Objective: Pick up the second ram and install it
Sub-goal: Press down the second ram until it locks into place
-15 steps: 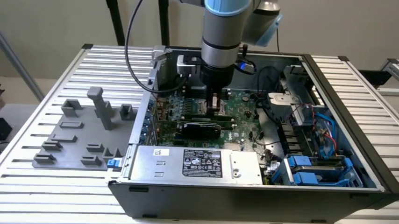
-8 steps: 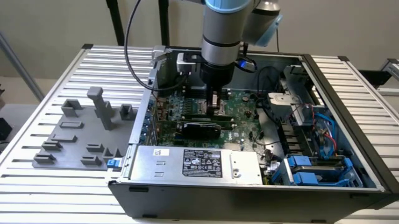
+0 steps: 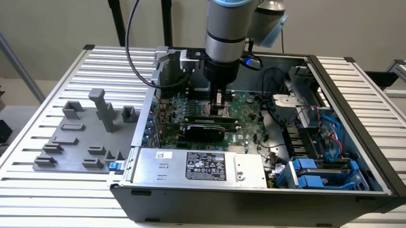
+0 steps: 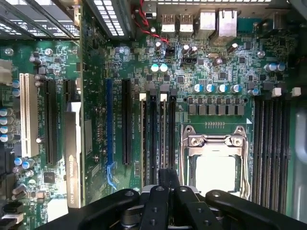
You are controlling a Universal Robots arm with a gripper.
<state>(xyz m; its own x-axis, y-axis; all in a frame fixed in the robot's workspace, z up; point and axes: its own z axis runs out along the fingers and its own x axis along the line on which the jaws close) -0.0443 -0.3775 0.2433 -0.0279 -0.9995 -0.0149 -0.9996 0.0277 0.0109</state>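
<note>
My gripper [image 3: 219, 107] reaches down into the open computer case, low over the green motherboard [image 3: 244, 107]. In the wrist view its black fingers [image 4: 156, 203] are drawn together over the long black memory slots [image 4: 152, 134], beside the square processor socket [image 4: 216, 163]. Nothing shows between them; the ram sticks stand in their slots below.
A black graphics card [image 3: 209, 130] stands upright just in front of the gripper. The silver power supply [image 3: 197, 166] and blue drive bays [image 3: 317, 173] fill the case's near side. A grey fixture tray [image 3: 82, 137] lies on the slatted table at the exterior view's left.
</note>
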